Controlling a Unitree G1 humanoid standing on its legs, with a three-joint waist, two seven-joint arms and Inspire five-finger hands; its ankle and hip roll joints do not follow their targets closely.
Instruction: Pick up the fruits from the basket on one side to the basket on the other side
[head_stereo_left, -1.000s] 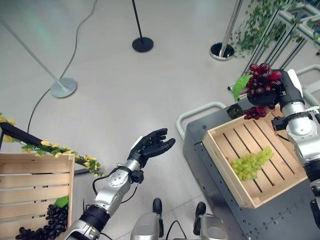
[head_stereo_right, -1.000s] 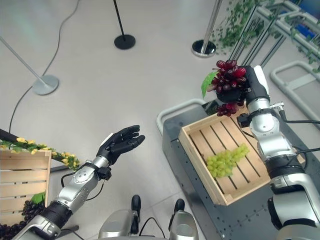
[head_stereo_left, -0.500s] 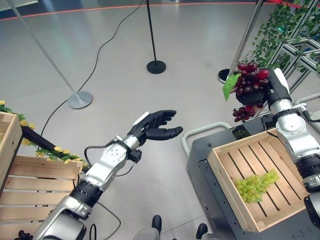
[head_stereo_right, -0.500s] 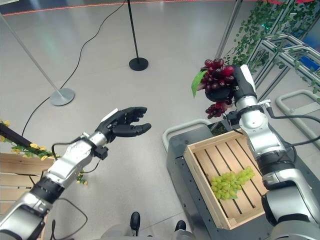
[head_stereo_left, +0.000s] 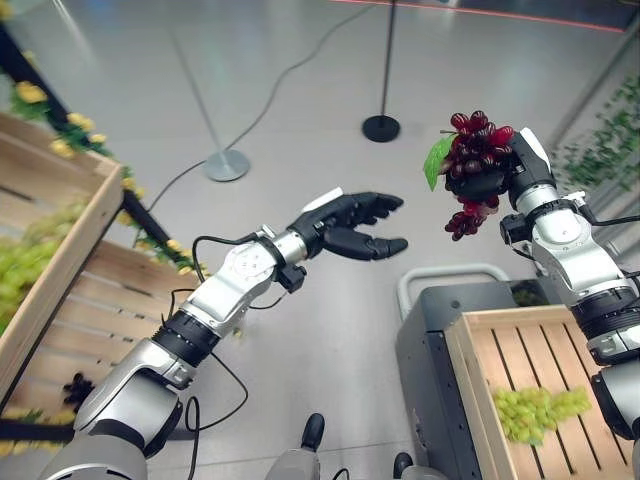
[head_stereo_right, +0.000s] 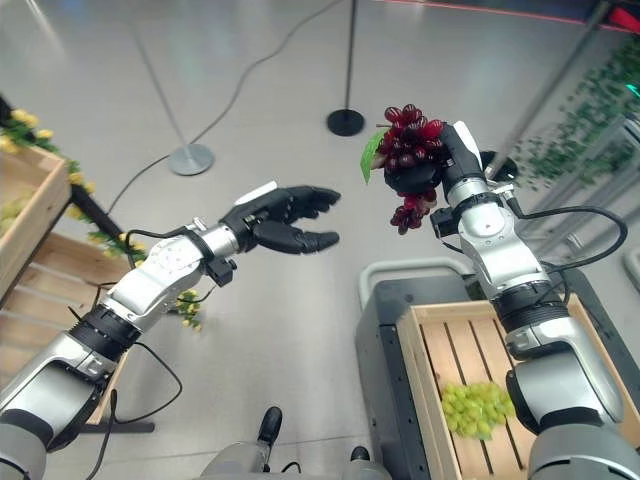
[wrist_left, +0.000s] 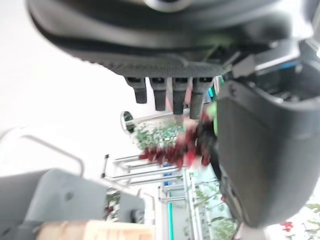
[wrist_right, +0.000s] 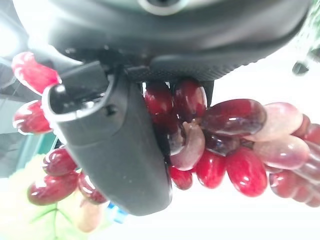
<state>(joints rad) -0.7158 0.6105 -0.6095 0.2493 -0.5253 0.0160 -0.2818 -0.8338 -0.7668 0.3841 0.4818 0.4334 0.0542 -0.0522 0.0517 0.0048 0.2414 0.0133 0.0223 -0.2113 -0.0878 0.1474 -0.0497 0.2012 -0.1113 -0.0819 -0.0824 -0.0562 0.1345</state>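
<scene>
My right hand (head_stereo_left: 496, 183) is shut on a bunch of red grapes (head_stereo_left: 472, 150) with a green leaf, held high over the floor beyond the right crate (head_stereo_left: 480, 390). In the right wrist view the red grapes (wrist_right: 225, 150) bulge out past the thumb (wrist_right: 115, 145). My left hand (head_stereo_left: 350, 222) is open, fingers stretched toward the bunch and a short gap away from it. The left wrist view shows the red grapes (wrist_left: 172, 150) past the fingers (wrist_left: 165, 95). A bunch of green grapes (head_stereo_left: 535, 410) lies in the right crate. At the left stand wooden crates (head_stereo_left: 95, 300) with dark grapes (head_stereo_left: 75, 390) low down.
The right crate rests on a dark grey cart (head_stereo_left: 430, 350) with a white rail (head_stereo_left: 440, 275). Stanchion posts with round bases (head_stereo_left: 228, 163) (head_stereo_left: 381, 127) stand on the floor behind. Yellow flowers (head_stereo_left: 70, 145) trim the left crates. Green plants (head_stereo_right: 590, 110) hang at the far right.
The camera has swung, shifting the whole scene. My right hand has carried the red grapes leftward, away from the crate, and my left hand has reached up closer to them.
</scene>
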